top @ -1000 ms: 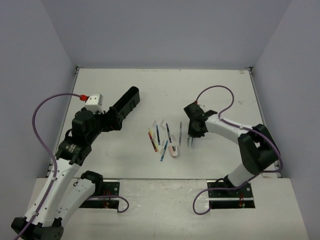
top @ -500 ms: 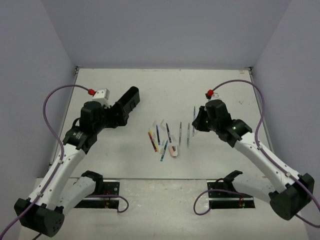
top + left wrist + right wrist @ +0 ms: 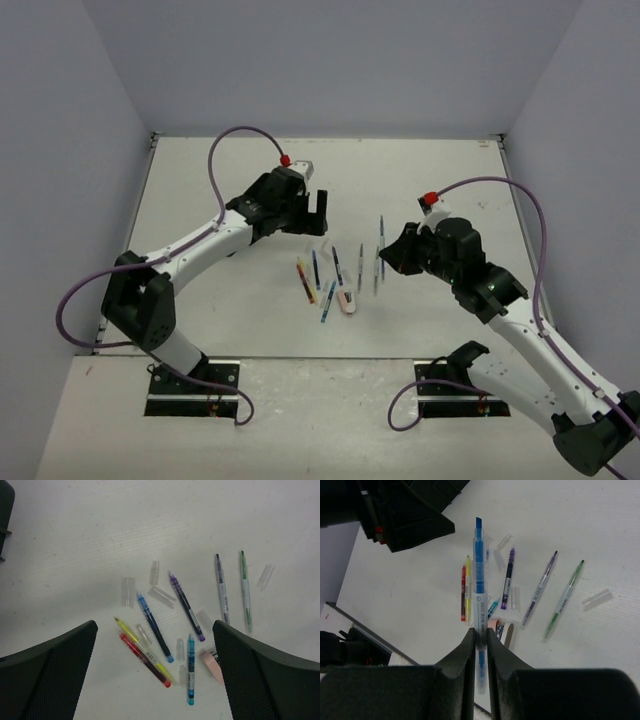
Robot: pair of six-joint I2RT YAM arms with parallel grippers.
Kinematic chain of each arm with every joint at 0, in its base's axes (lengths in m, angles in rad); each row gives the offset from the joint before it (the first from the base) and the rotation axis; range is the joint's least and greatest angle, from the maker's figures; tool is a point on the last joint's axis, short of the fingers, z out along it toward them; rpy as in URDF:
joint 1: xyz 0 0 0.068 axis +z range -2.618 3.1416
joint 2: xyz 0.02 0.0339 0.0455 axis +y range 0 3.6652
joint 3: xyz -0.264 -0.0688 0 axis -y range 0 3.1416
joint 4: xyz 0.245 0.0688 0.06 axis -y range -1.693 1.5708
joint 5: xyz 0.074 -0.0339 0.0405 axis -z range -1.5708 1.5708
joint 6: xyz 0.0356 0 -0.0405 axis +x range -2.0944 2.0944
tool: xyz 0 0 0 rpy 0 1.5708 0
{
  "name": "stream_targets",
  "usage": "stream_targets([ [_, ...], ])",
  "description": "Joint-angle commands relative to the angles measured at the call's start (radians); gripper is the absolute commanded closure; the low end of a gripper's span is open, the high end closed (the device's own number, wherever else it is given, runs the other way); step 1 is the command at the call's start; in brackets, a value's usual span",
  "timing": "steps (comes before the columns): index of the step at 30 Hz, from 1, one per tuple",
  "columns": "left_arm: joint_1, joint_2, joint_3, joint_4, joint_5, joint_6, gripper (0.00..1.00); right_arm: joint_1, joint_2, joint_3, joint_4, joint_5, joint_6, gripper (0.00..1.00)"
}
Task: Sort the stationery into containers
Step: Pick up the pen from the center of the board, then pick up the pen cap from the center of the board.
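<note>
At the far left, the black tray (image 3: 4, 510) shows only as a dark corner at the edge of the left wrist view; from above it is hidden under the left arm (image 3: 200, 245). The left fingers (image 3: 314, 208) hang over the desk (image 3: 200, 300) just left of the loose pens, spread wide with nothing between them. Beneath them a yellow pen (image 3: 131, 636) and a red pen (image 3: 145, 662) lie side by side, touching. To their right come a blue pen (image 3: 155, 627), a teal pen (image 3: 190, 672) and a dark purple pen (image 3: 187, 605). The pinkish stapler (image 3: 212, 662) sits just beside the teal pen. Several clear caps (image 3: 161, 596) are scattered among them. Further right, a grey-violet pen (image 3: 221, 590) and a green pen (image 3: 245, 592) lie nearly parallel, a little apart. At the right, the right fingers (image 3: 392, 255) are pressed narrow on a light blue pen (image 3: 479, 575). They grip it a little below its middle and hold it off the desk, with its tip pointing away from the wrist.
</note>
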Motion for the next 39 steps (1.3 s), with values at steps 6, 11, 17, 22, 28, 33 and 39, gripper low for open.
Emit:
stream_targets([
  [6,-0.027,0.104,0.110,0.039,-0.010,0.032,0.00,-0.004,-0.095,-0.014,0.024,0.013,-0.025,0.97],
  [11,-0.034,0.221,0.214,0.022,0.019,0.065,0.00,-0.005,-0.072,-0.014,0.019,0.063,-0.012,1.00],
  [17,-0.050,0.296,0.279,-0.060,-0.022,0.091,0.00,-0.005,-0.097,-0.043,-0.004,0.098,0.013,1.00],
  [22,-0.057,0.244,0.219,-0.024,-0.077,0.118,0.00,-0.005,-0.124,-0.057,-0.005,0.129,0.006,1.00],
  [28,-0.065,0.163,0.150,-0.016,-0.141,0.122,0.00,-0.005,-0.159,-0.072,-0.010,0.173,-0.022,1.00],
  [33,-0.076,0.023,0.116,-0.050,-0.231,0.117,0.00,-0.005,-0.171,-0.085,-0.011,0.191,-0.011,1.00],
  [39,-0.075,-0.078,0.046,-0.074,-0.369,0.092,0.00,-0.005,-0.142,-0.076,-0.013,0.181,0.006,1.00],
])
